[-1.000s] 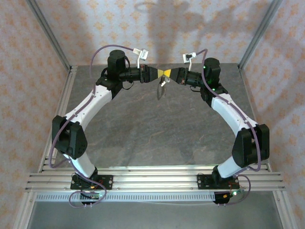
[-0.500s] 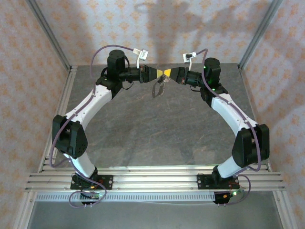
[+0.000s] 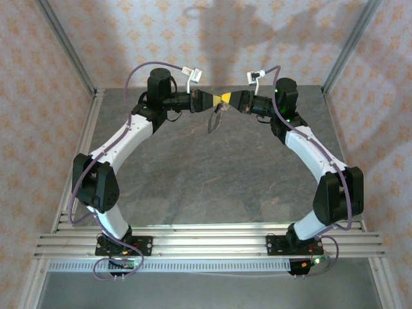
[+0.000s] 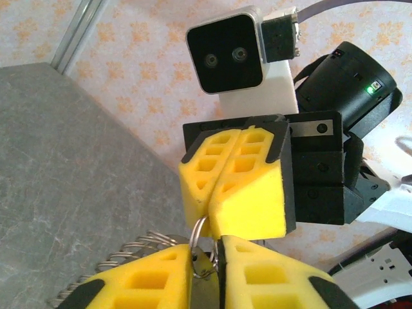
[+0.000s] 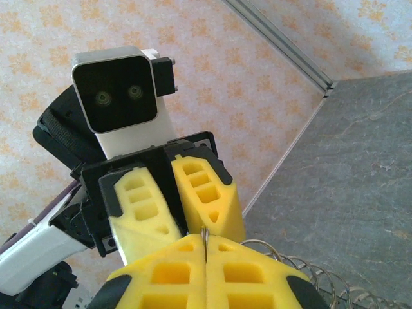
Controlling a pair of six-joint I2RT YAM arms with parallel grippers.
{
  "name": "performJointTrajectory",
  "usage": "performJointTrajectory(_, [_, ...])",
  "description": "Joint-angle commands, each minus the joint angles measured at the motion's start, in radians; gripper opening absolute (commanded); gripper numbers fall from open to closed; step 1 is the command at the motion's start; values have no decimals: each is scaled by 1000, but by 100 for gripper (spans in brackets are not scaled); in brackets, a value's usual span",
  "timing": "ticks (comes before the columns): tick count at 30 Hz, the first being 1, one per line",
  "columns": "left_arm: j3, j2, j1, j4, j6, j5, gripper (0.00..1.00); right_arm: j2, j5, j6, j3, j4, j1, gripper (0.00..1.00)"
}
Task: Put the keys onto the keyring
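Observation:
My two grippers meet tip to tip high above the back of the table. The left gripper (image 3: 219, 98) (image 4: 206, 252) is closing on the key (image 4: 203, 283), a flat grey metal piece standing between its yellow fingers. The keyring (image 4: 201, 226) is a small silvery split ring that runs through the key's top. The right gripper (image 3: 230, 99) (image 4: 211, 215) (image 5: 205, 239) is shut on its upper edge (image 5: 205, 233). A pale wire coil (image 3: 215, 120) (image 4: 125, 252) (image 5: 315, 273) hangs from the ring below both grippers. The left gripper (image 5: 193, 225) faces me in the right wrist view.
Grey stone-patterned tabletop (image 3: 212, 174) lies bare under the arms. Patterned walls with metal corner posts (image 3: 64, 45) (image 3: 351, 42) close in the back and sides. An aluminium rail (image 3: 206, 241) carries both arm bases at the near edge.
The hanging coil has swung a little to the left under the joined grippers. Both grippers stay tip to tip, and the left arm's elbow has shifted slightly.

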Motion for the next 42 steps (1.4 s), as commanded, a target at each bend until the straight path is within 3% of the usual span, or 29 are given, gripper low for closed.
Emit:
performJointTrajectory(1, [39,5,-23,30,11,32,22,11,3,3,21,58,-6,0])
performJointTrajectory(5, [46,12,-23,30,10,24,22,10,3,0,16,58,-6,0])
performJointTrajectory(10, [48,14,-29,35,9,22,0,14,4,-2,15,56,-6,0])
performJointTrajectory(15, [33,3,-35,53,0,-6,0,1,19,2,14,44,-8,1])
performJointTrajectory(18, [0,-22,-37,74,-13,-66,0,-42,62,18,-14,58,-31,28])
performJointTrajectory(20, [-32,-43,-37,107,-30,-102,0,-87,100,28,-48,74,-52,37])
performJointTrajectory(29, [-218,-146,-48,371,-186,-245,0,-269,241,80,-273,183,-96,44])
performJointTrajectory(42, [-260,-190,-119,434,-202,-271,0,-354,248,2,-384,209,-39,49])
